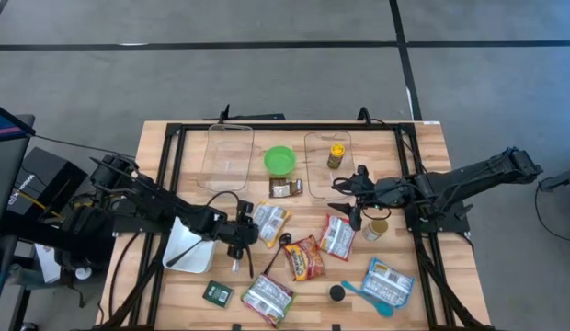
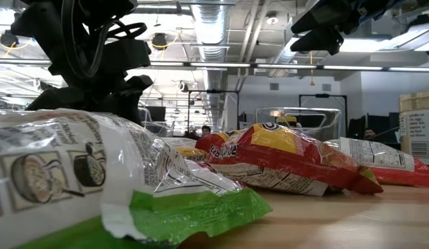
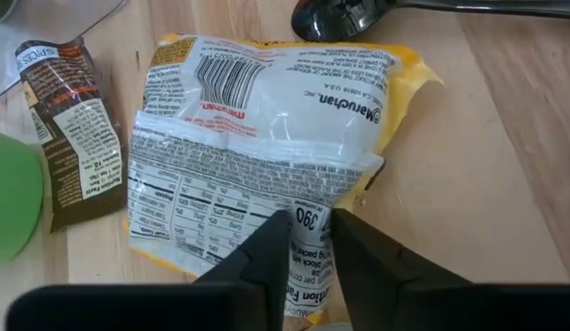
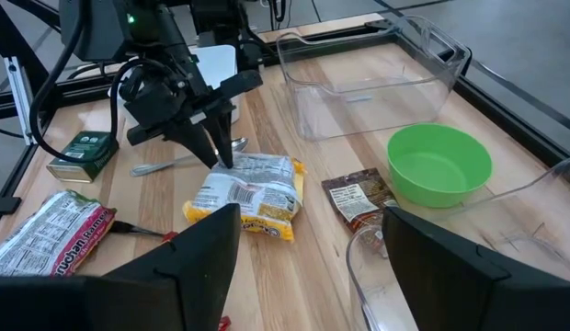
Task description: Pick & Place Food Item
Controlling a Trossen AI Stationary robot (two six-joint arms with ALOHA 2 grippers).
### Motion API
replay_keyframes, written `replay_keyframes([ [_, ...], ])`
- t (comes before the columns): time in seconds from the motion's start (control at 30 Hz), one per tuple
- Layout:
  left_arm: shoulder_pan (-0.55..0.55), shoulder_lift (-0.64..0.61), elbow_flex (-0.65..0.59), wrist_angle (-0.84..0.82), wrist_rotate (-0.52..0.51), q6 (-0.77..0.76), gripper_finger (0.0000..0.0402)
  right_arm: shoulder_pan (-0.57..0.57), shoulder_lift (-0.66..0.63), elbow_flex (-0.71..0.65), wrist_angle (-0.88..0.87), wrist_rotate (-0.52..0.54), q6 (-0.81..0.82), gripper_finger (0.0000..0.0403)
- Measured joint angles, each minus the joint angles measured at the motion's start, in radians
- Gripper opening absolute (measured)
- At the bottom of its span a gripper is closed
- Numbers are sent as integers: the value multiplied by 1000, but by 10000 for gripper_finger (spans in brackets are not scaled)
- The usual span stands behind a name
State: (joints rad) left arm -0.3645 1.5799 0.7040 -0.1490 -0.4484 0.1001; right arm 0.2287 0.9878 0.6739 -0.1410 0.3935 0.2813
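A crinkled yellow Maruchan ramen packet (image 3: pixel 257 147) lies flat mid-table on pale wood planks (image 3: pixel 487 165); its edge is pinched between the nearly closed left gripper (image 3: pixel 308 257). At three o'clock, the right gripper (image 1: pixel 356 213) is held open, empty.

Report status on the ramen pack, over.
Left claw pinching the edge of the yellow ramen pack, pack flat on the table. Right claw open, hovering near the yellow-capped jar. Black spoon lies just beyond the pack.
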Motion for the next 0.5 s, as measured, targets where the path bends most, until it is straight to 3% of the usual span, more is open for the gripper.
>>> replay_keyframes([
  [0.5,0,0,0,0,0,-2,4,0,0,0,0,0,0,260],
])
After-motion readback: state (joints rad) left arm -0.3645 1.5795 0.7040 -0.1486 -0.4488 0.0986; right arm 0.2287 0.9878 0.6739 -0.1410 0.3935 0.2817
